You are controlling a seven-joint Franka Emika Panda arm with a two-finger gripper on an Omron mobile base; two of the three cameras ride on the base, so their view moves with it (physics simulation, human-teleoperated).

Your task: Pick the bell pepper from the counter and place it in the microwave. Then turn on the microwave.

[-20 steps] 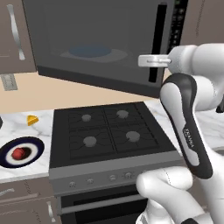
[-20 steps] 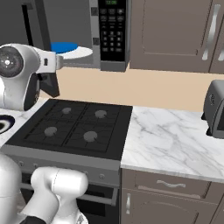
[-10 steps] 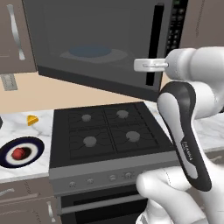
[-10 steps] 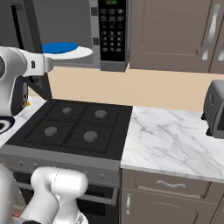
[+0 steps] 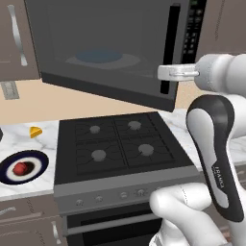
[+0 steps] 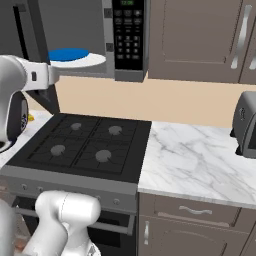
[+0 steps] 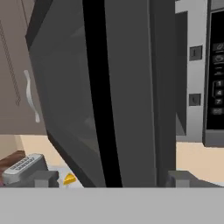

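The bell pepper [image 5: 20,168] is a small red lump on a dark-rimmed plate [image 5: 9,177], which rests on the counter [image 5: 29,144] left of the stove. The microwave [image 6: 131,70] hangs above the stove with its door [image 5: 105,53] swung wide open. Inside it is the white turntable [image 6: 75,57] with a blue plate on it. My gripper [image 5: 162,73] is up at the door's free edge, beside the dark handle strip [image 7: 98,87]. In the hand view the gripper [image 7: 113,179] is open. Its fingertips [image 7: 46,178] stand wide apart on either side of the door's edge.
A black stovetop [image 5: 115,144] lies below the microwave. A yellow wedge [image 5: 34,131] sits on the left counter behind the plate. A silver toaster [image 6: 245,125] stands at the right end of the marble counter [image 6: 200,160]. The black keypad [image 6: 127,35] is right of the microwave's opening.
My gripper is still open at the door's edge. The door has swung a little further open, and the hand has shifted slightly with it.
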